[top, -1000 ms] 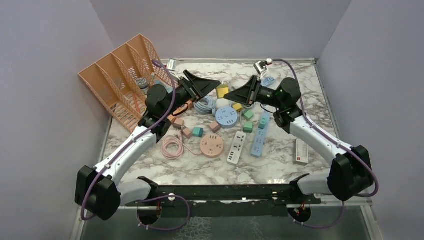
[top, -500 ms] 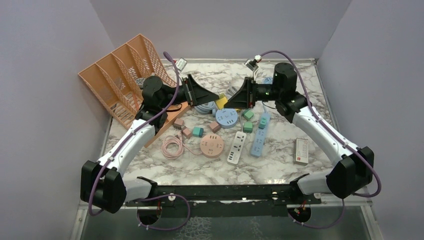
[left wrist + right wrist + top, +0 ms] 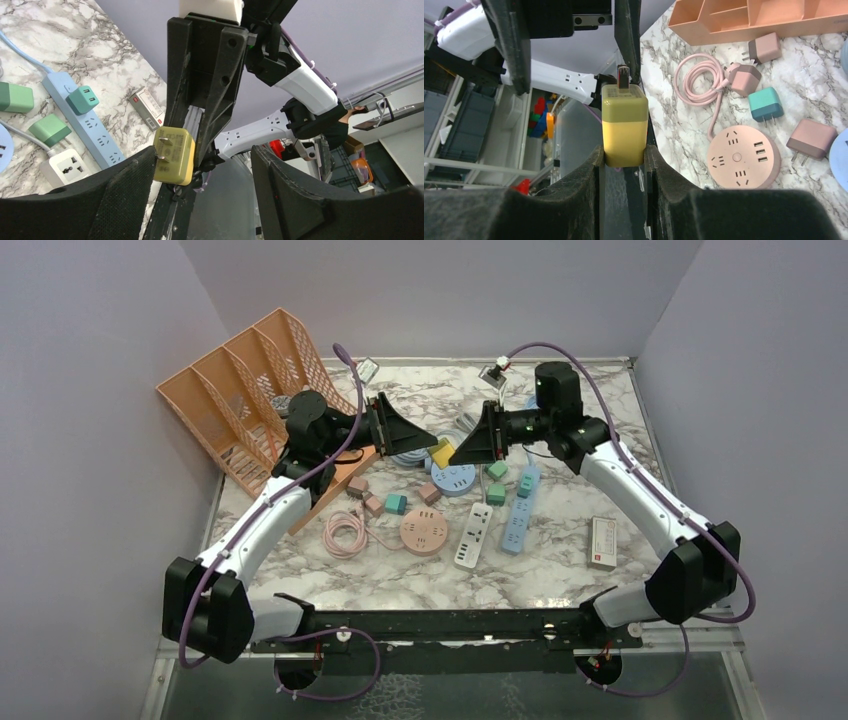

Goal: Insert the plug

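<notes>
1. The right claw (image 3: pixel 624 152) is clamped on the yellow plug (image 3: pixel 625 125), held in the air. The plug's long axis runs straight out from the claw, prongs leading.
2. The left claw (image 3: pixel 202 159), jaws apart, faces it. The prongs reach the mouth of its gap, close by one jaw.

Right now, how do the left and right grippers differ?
The right gripper is shut on the yellow plug; the left gripper stands open, holding nothing. The right gripper presents the plug's prongs; the left gripper's fingers stand either side of it. Both are raised over the table, facing each other.
</notes>
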You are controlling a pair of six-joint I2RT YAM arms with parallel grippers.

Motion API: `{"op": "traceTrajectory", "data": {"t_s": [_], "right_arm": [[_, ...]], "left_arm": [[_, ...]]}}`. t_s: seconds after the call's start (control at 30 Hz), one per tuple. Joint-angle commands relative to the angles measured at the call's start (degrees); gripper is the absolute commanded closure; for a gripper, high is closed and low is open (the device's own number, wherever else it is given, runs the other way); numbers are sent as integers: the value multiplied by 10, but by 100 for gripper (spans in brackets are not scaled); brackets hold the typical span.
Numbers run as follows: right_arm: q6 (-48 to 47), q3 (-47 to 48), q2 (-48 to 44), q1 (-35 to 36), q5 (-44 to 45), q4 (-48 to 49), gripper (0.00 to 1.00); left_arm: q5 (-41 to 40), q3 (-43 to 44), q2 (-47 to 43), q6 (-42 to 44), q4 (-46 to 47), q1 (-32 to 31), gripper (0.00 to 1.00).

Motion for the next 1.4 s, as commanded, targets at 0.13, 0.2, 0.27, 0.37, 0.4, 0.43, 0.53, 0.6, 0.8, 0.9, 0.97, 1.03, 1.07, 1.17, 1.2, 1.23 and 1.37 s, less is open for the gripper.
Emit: {"op": "traceTrajectory", "data": {"t_s": [0.13, 0.2, 0.27, 0.37, 0.4, 0.43, 0.53, 0.6, 0.8, 0.9, 0.97, 1.03, 1.07, 1.17, 1.2, 1.23, 1.37], "right_arm": [[-55, 43, 22, 1, -18, -50, 96], [-58, 47, 25, 1, -22, -50, 96], [-69, 53, 29, 1, -27, -58, 96], [-82, 58, 33, 1, -34, -67, 96], [-83, 59, 34, 1, -35, -67, 96], [-83, 58, 35, 1, -37, -66, 96], [-80, 56, 38, 1, -41, -55, 96], [-73, 54, 38, 1, -43, -43, 96], [-36, 31, 19, 1, -15, 22, 90], [30, -4, -1, 1, 8, 103, 78], [94, -36, -17, 1, 32, 169, 70], [166, -76, -34, 1, 70, 235, 58], [199, -96, -46, 1, 99, 268, 53], [321, -170, -80, 1, 212, 372, 45], [366, -199, -86, 2, 232, 434, 45], [404, -226, -89, 2, 251, 486, 45], [441, -233, -79, 3, 271, 531, 44]], "left_arm": [[35, -20, 4, 14, -2, 3, 37], [42, -22, 6, 17, -6, 3, 43], [46, -21, 7, 25, -11, 4, 51], [45, -19, 9, 37, -19, 3, 57], [45, -19, 10, 39, -21, 3, 58], [46, -19, 13, 41, -22, 2, 58], [47, -20, 16, 45, -26, -1, 58], [48, -21, 19, 48, -28, -2, 58], [38, 9, 34, 100, -103, -2, 71], [10, 44, 36, 143, -161, -2, 83], [-5, 43, 30, 119, -132, -2, 84], [-21, 26, 24, 65, -73, -2, 87], [-42, 21, 21, 42, -56, -2, 87], [-101, 15, 12, 1, -36, -10, 87], [-119, 15, 10, -13, -29, -11, 87], [-136, 13, 10, -30, -25, -12, 87], [-182, 4, 10, -95, 7, -18, 88]]}}
